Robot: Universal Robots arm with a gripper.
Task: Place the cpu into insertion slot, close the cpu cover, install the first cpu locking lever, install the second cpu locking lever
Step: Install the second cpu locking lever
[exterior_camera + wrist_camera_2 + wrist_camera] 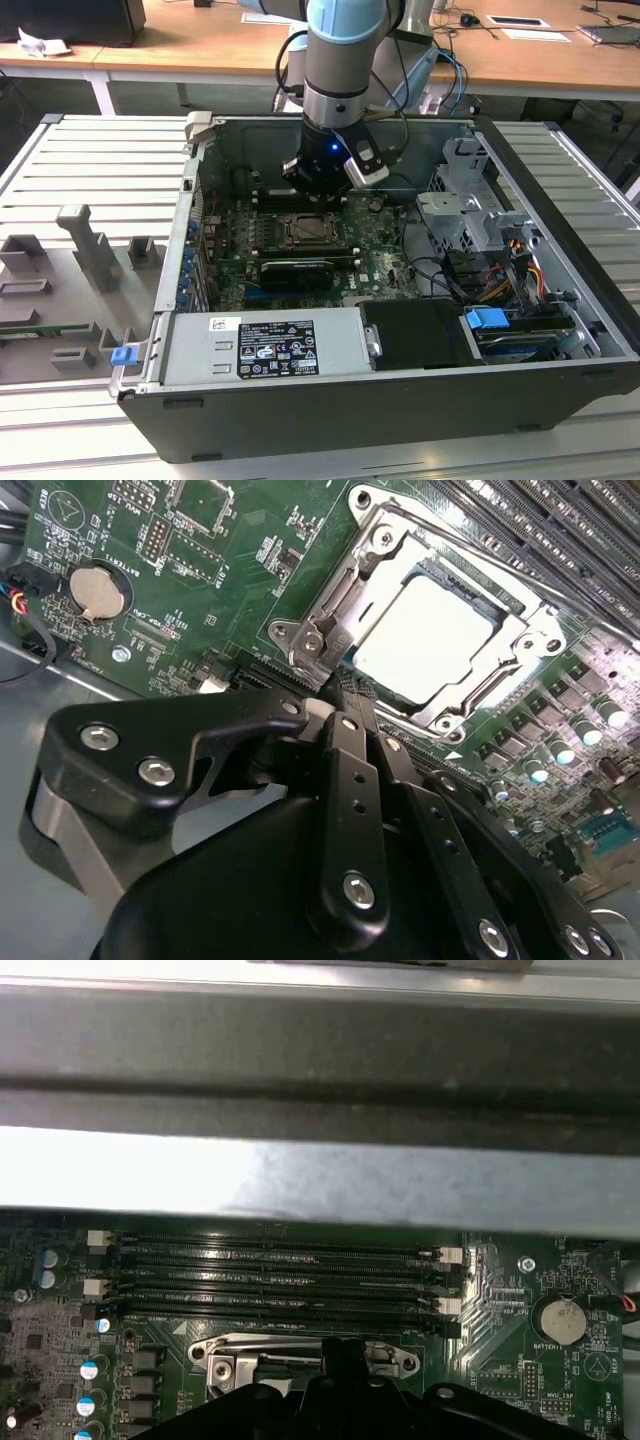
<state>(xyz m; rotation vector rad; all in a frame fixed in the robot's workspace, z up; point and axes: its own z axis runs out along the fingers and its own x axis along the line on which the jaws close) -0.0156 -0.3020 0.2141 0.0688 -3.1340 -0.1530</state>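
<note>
- Arm [335, 60] reaches down into the open case [560, 380] from the top centre of the exterior view, wrist low over the board [380, 262], presumably to work at the socket.
- Jaws [343, 692]: fingers appear drawn together to a narrow tip with nothing between them, as judged from the second wrist view; tip sits at the near edge of the slot [420, 630], touching or just above the metalwork there. Which of the two cannot be told.
- Cpu [425, 628] lies flat in the slot, pale top showing, upper centre of the second wrist view.
- Cover [330, 610] frames the chip and looks lowered around it, window over the chip top. Whether it is fully seated is not clear.
- Levers: a thin bar runs along the slot's edges; latched or free cannot be judged.
- Memory slots [280, 1270] run across the middle of the first wrist view, just beyond the slot; all look unfilled.
- Coin cell [98, 590] sits in its holder, upper left of the second wrist view.
- Case also holds a drive cage [470, 215] and a supply unit [270, 345], right and lower centre of the exterior view.
</note>
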